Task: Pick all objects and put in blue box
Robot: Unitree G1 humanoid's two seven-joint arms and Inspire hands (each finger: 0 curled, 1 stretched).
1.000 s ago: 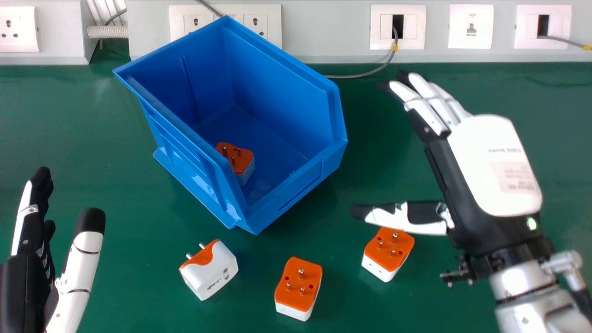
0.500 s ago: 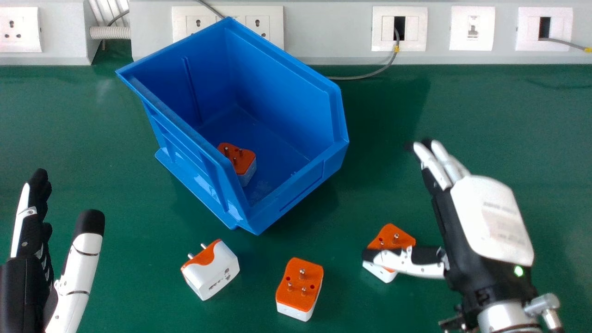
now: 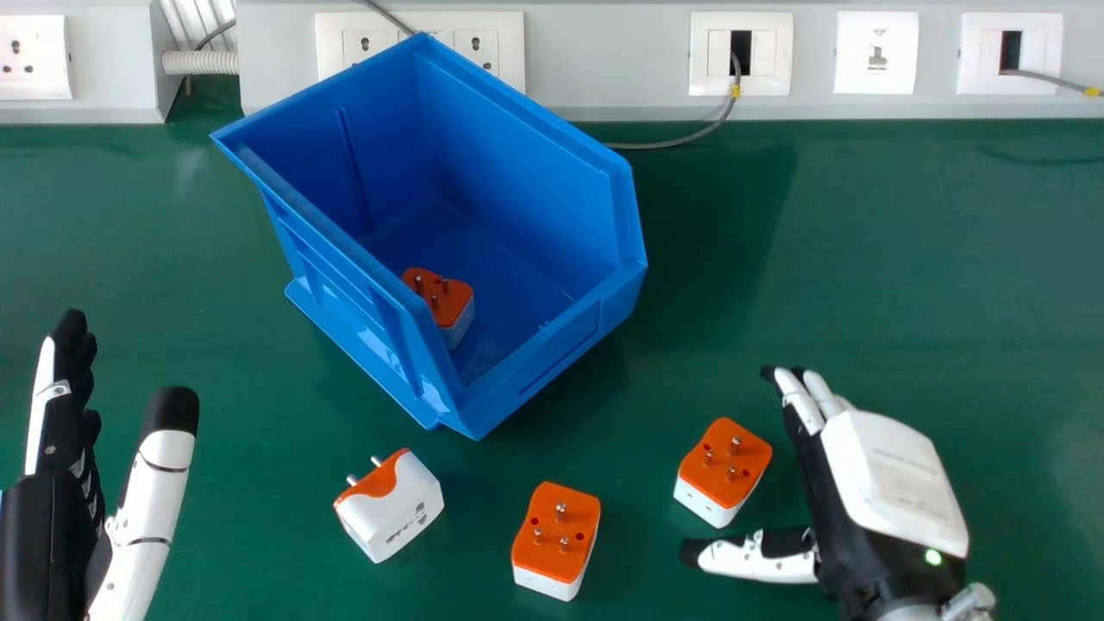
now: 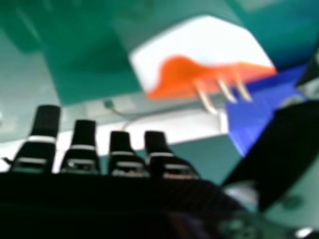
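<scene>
In the head view my right hand [image 3: 893,487] is open at the lower right, its thumb pointing left just below an orange-and-white plug adapter [image 3: 723,470]. A second adapter [image 3: 556,539] stands pins-up at the bottom centre, and a third [image 3: 391,504] lies on its side left of it. Another adapter [image 3: 442,302] rests inside the blue box [image 3: 552,362]. My left hand [image 3: 52,517] is open at the lower left, away from the adapters. In the right hand view, an adapter [image 4: 204,55] appears beyond the fingers of my right hand [image 4: 82,149], untouched.
The blue box stands at an angle behind the loose adapters, its raised walls between them and the back. A grey trunking with sockets [image 3: 604,86] runs along the rear of the green table [image 3: 906,259], with a cable [image 3: 681,140] hanging onto it.
My right hand has come down toward the table's near edge, its thumb passing over the right adapter to a place below it. The left hand and the adapters have kept their places.
</scene>
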